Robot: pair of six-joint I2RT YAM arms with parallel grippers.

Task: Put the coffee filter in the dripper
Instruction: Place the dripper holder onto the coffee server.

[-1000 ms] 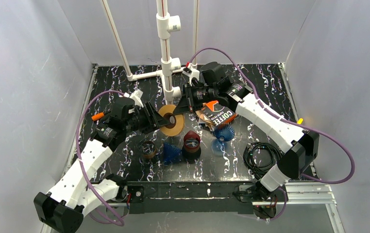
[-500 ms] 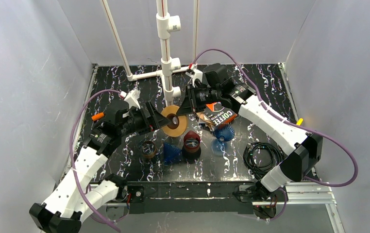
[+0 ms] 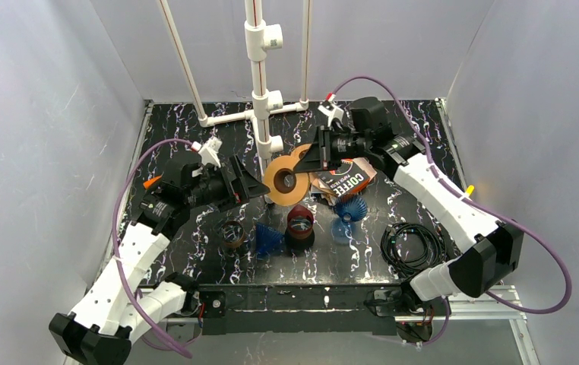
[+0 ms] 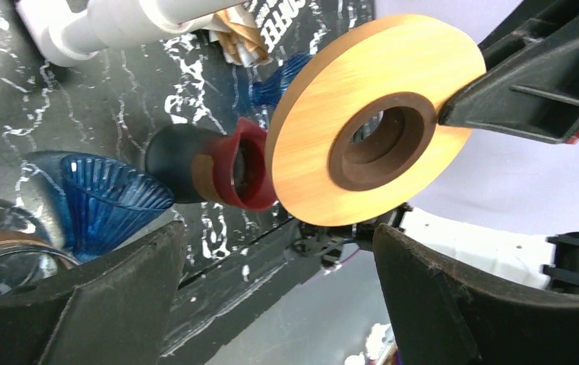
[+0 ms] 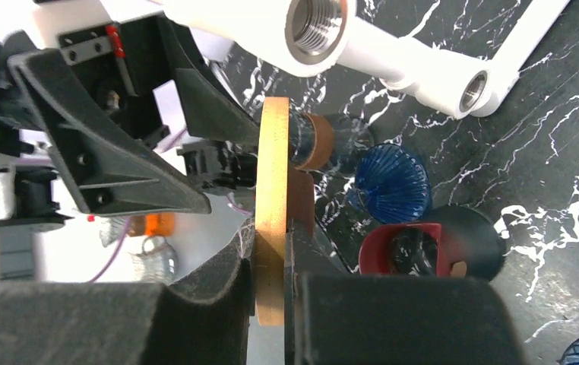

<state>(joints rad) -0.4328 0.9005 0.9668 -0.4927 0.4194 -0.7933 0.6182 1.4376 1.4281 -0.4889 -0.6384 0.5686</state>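
**Wooden ring pinched on edge, filters in their pack**

The round wooden ring with a dark inner collar [image 3: 285, 181] hung above the black marbled desk [image 3: 408, 152], tilted face-up. Its hole axis ran steeply upward, with the flat face turned toward the left gripper [image 3: 254, 185]. That gripper was spread wide and touched nothing. The right gripper [image 3: 307, 157] pinched the ring's rim.

The black-and-orange coffee filter pack [image 3: 345, 180] lay flat just beside the ring, with its long axis diagonal across the desk. Brown paper filters [image 3: 319, 182] fanned from the end pointing toward the ring.

The red-and-black dripper [image 3: 299, 224] stood nearer, between two blue ribbed cone drippers [image 3: 267, 237] [image 3: 349, 207].
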